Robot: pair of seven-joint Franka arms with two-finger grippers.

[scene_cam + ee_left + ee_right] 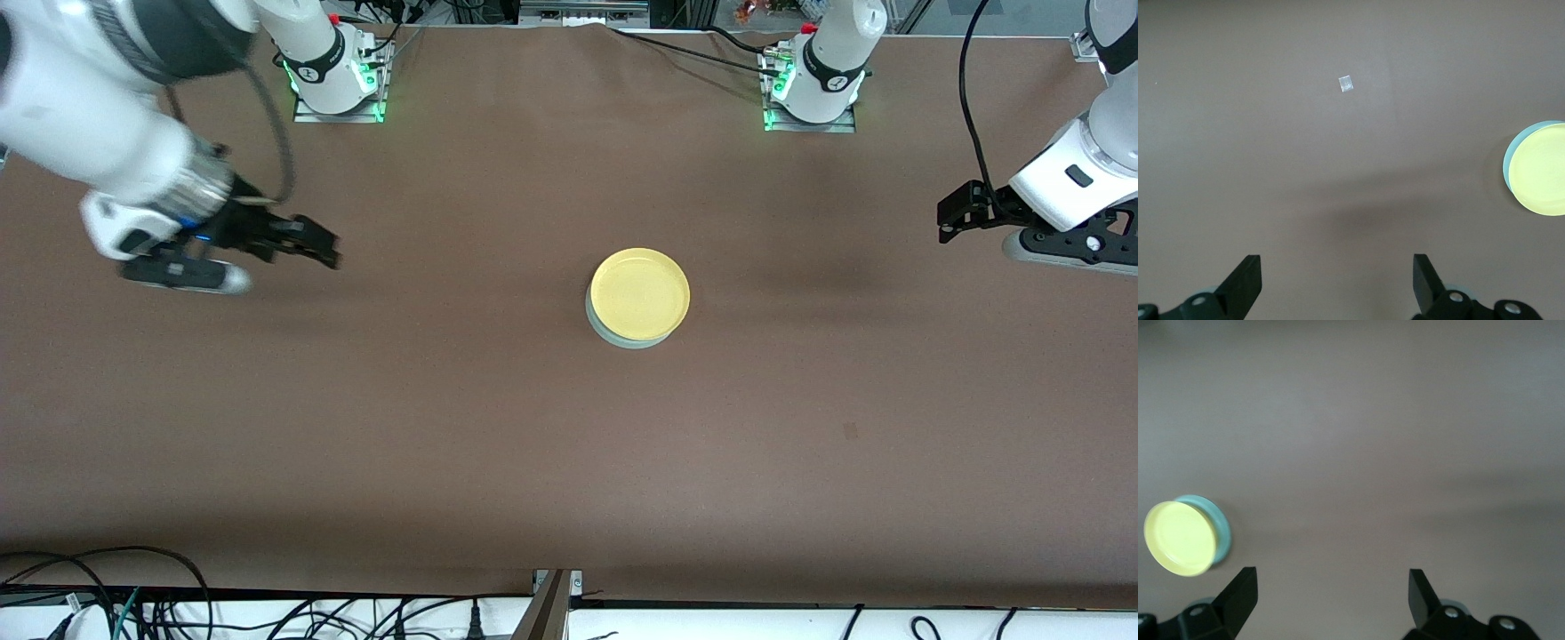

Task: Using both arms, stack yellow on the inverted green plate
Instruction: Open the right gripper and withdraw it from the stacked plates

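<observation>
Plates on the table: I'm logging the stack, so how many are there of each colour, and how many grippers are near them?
Yellow plate: 1, on top of the green one
Green plate: 1, underneath, only its edge showing
Grippers: 2, left gripper and right gripper, both open, empty and away from the stack
Total: 2 plates, 2 grippers

The right arm (98, 133) reaches out from its base at the robots' edge of the worktop and hangs high over the table near the right arm's end. Its right gripper (324, 249) points toward the middle of the table, fingers (1238, 590) spread wide apart. The left arm (1080, 173) is folded back over the left arm's end of the worktop, and its left gripper (949, 218) holds its fingers (1245, 280) wide apart too.
</observation>
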